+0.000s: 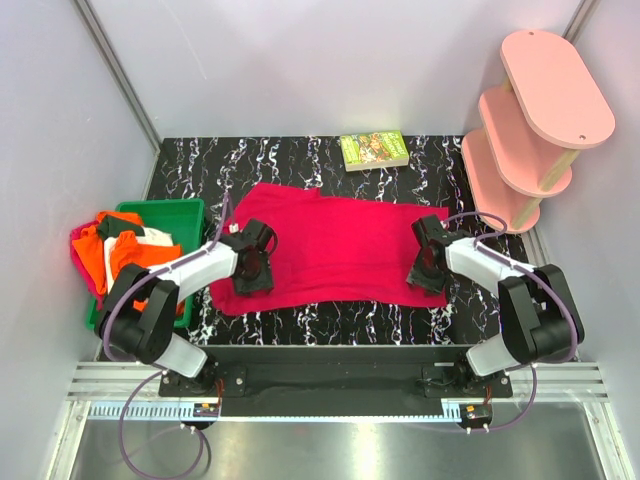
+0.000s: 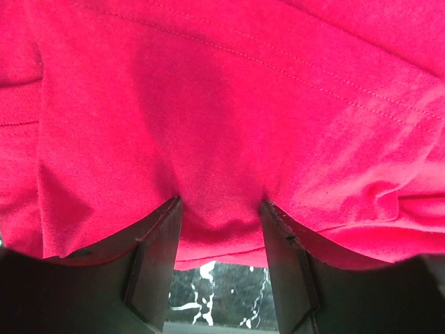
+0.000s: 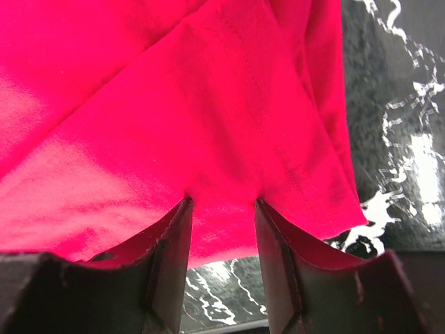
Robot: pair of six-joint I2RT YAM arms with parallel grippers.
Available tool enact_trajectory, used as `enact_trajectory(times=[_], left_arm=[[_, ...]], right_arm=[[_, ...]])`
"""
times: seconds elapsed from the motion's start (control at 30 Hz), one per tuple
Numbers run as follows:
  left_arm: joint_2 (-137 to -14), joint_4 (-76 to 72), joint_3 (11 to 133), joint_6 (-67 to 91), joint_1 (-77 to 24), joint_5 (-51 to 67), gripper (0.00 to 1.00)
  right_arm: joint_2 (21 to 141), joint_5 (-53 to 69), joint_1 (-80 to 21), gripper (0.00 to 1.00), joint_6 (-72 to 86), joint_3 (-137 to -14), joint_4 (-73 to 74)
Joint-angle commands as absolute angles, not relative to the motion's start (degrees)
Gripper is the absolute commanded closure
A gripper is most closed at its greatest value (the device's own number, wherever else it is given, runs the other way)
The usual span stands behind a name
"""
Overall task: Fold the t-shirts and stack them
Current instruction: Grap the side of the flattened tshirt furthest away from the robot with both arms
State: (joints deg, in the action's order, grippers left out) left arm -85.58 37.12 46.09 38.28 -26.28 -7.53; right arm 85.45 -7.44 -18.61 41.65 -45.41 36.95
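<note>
Black marble table (image 1: pixel 330 318) holds the red shirt (image 1: pixel 340 250), spread flat. We see the left gripper (image 2: pixel 219 209) and right gripper (image 3: pixel 222 203) both half open, shirt cloth between their fingers.

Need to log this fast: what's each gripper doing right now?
Left gripper: open, tips at the red t-shirt.
Right gripper: open, tips at the same shirt.
</note>
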Motion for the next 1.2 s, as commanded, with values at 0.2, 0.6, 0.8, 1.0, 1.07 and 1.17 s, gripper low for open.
enact_trajectory(times=[0.2, 0.6, 0.8, 1.0, 1.07, 1.17], left_arm=[[-77.45, 40.96, 46.84, 40.17, -29.27, -8.51, 0.38], [-95.16, 42.45, 86.44, 34.28, -21.54, -13.8, 0.34], [-115.71, 43.06, 105.77, 29.71, -16.97, -13.98, 0.41], [-126.55, 43.33, 119.77, 27.07, -13.8, -12.4, 0.42], [-129.54, 43.33, 121.46, 27.68, -12.31, -10.91, 0.4], [-132.61, 43.07, 123.3, 27.95, -10.99, -9.32, 0.4]], right_arm=[[77.54, -10.71, -19.07, 0.49, 40.79, -49.56, 41.04], [81.73, -13.1, -19.07, 0.38, 33.93, -75.5, 40.96], [79.46, -11.34, -19.07, 0.39, 33.84, -72.34, 40.08], [76.47, -13.09, -19.07, 0.39, 31.2, -70.23, 40.08], [76.03, -12.57, -19.07, 0.4, 31.29, -70.05, 40.08], [75.5, -12.22, -19.07, 0.39, 31.2, -70.05, 40.34]])
